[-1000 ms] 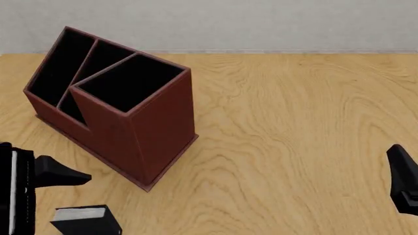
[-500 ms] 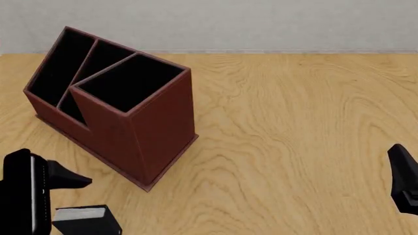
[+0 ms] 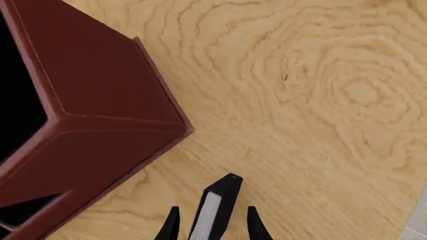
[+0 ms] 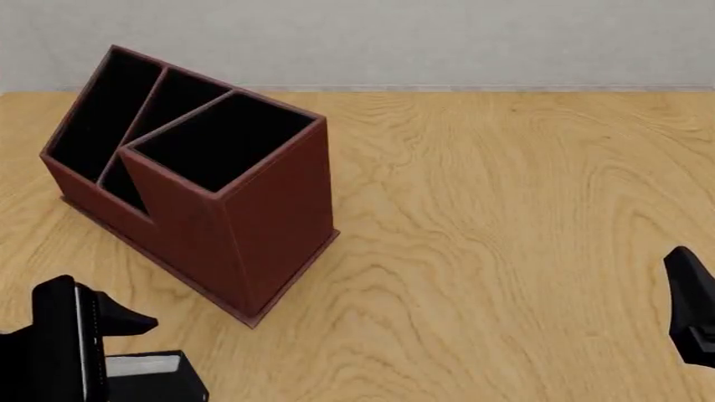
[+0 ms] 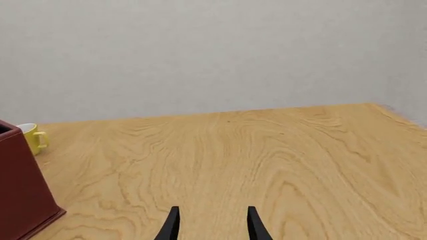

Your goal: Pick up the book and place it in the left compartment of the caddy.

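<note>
Reaching down at the near left of the table, my left gripper (image 3: 209,227) has its two fingertips spread apart with the book (image 3: 217,207) standing on edge between them, white-grey page edge facing the wrist camera. A thin gap shows on each side of the book, so I cannot tell whether the pads touch it; nothing shows a firm hold. From the front, the left gripper (image 4: 112,331) is a black mass at the lower left corner, and the book (image 4: 151,377) sits just beside and below it, partly cut off by the frame's bottom edge and partly covered by my arm.

Just beyond the book stands the caddy (image 4: 263,226), a dark red-brown box on a thin base plate, turned at an angle to the table edge. Its near corner is close to the book but apart from it. All three black-lined compartments look dark, and I make out nothing inside any of them. The left compartment (image 4: 100,109) is the long narrow slot on the far outer side, bounded by a slanted divider; its floor is lost in black.

My right gripper (image 5: 209,225) hovers well apart over bare wood (image 5: 267,160), fingers spread and holding nothing. From the front it (image 4: 692,314) is cut off at the right edge. A yellow mug (image 5: 33,137) peeks out behind the caddy, mostly hidden.
</note>
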